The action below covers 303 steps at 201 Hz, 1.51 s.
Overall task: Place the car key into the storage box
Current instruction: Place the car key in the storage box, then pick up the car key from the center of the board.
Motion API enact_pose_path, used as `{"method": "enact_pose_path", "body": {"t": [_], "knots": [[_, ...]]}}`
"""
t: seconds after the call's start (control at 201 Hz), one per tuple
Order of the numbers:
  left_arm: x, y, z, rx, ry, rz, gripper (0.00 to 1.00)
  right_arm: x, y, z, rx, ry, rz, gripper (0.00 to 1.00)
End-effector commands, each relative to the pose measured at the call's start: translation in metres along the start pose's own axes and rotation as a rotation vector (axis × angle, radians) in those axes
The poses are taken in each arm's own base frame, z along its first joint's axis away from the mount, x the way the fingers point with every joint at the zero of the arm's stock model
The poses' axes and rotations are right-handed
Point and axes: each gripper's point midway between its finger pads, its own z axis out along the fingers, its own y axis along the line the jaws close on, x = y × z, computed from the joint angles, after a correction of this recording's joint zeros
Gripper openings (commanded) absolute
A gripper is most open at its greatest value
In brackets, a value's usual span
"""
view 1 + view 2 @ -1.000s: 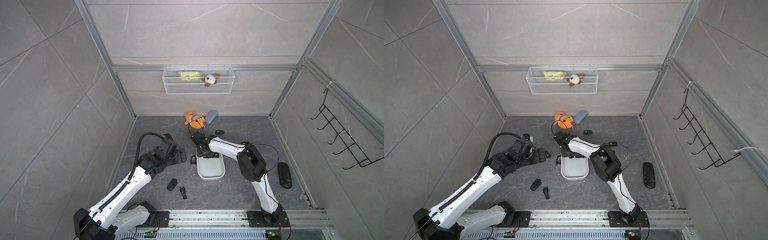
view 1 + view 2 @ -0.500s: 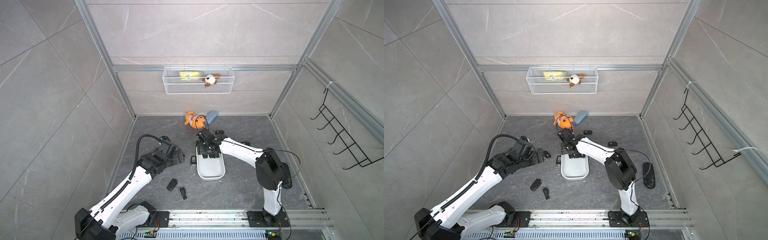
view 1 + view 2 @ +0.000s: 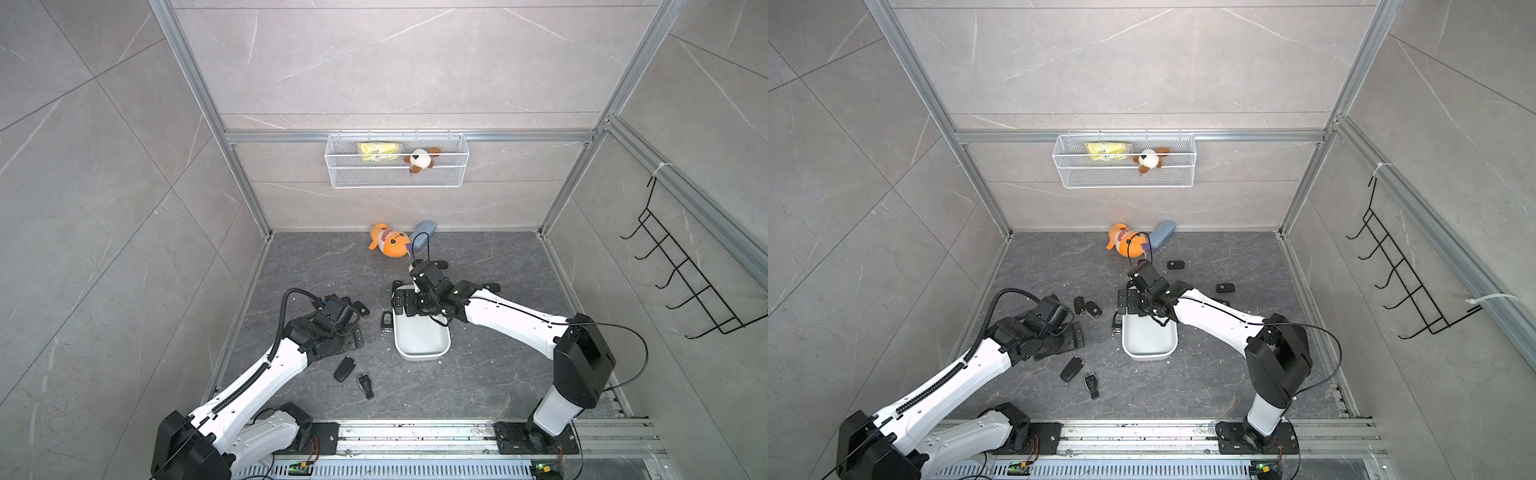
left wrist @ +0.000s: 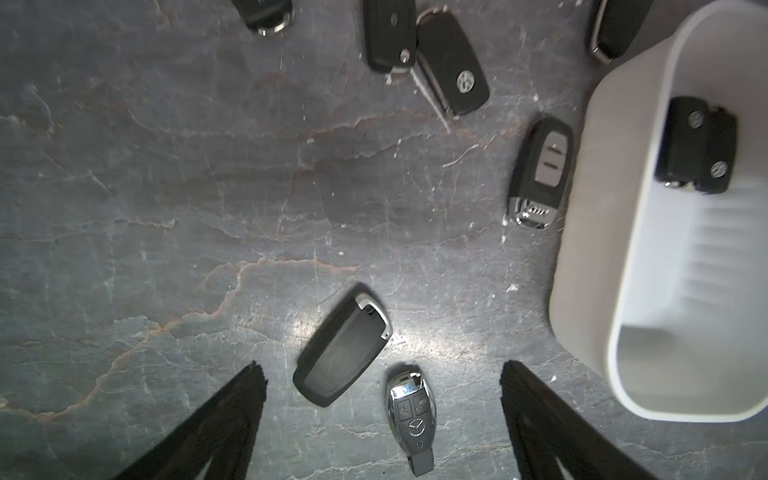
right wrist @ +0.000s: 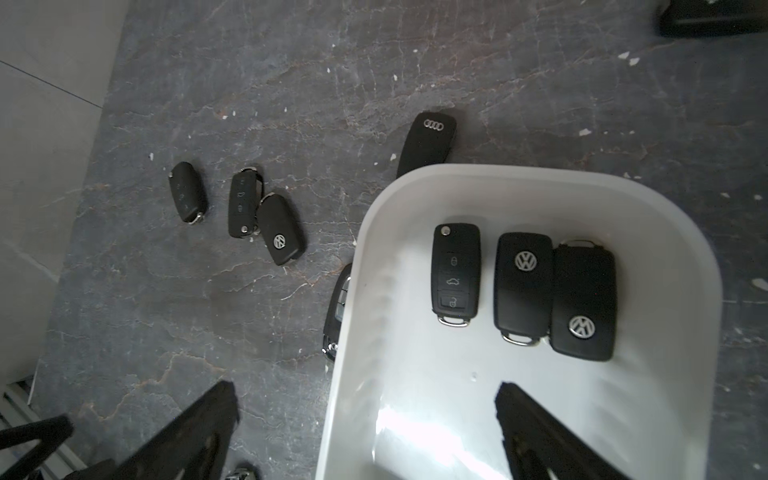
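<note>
Car key (image 5: 456,274), buttons up, lies flat inside storage box (image 5: 540,176), just ahead of right gripper (image 5: 365,386). Jaws spread wide, nothing between them. Two badge-up keys (image 5: 524,286) next to it in box, touching each other. Right gripper hangs over box end farthest from arm bases. Left gripper (image 4: 382,370) also released, empty, above worktop (image 4: 166,208). Flat black fob (image 4: 343,347) and star-badged key (image 4: 411,415) lie beneath it, close together. Silver-buttoned key (image 4: 540,172) just outside box wall. Three more keys (image 5: 243,203) grouped farther off on worktop.
</note>
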Motion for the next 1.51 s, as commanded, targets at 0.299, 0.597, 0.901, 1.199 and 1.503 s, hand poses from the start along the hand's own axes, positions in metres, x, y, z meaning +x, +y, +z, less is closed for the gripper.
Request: {"method": "enact_pose_path", "body": {"t": [0.299,0.597,0.901,1.199,1.503], "knots": [[0.06,0.02,0.045,-0.059,0.247,-0.009,0.86,0.009,0.02,-0.017,-0.085,-0.013,-0.01,1.0],[0.065,0.024,0.064,-0.093,0.278,0.008,0.84,0.01,0.022,-0.016,-0.084,-0.01,-0.009,1.0],[0.058,0.027,0.079,-0.138,0.267,0.039,0.73,0.01,0.027,-0.014,-0.091,0.0,-0.011,0.99],[0.051,0.024,0.087,-0.13,0.251,0.058,0.66,0.013,0.029,-0.013,-0.094,0.009,-0.015,1.0],[0.051,0.02,0.084,-0.104,0.246,0.057,0.43,0.014,0.031,-0.011,-0.096,0.011,-0.017,1.0]]}}
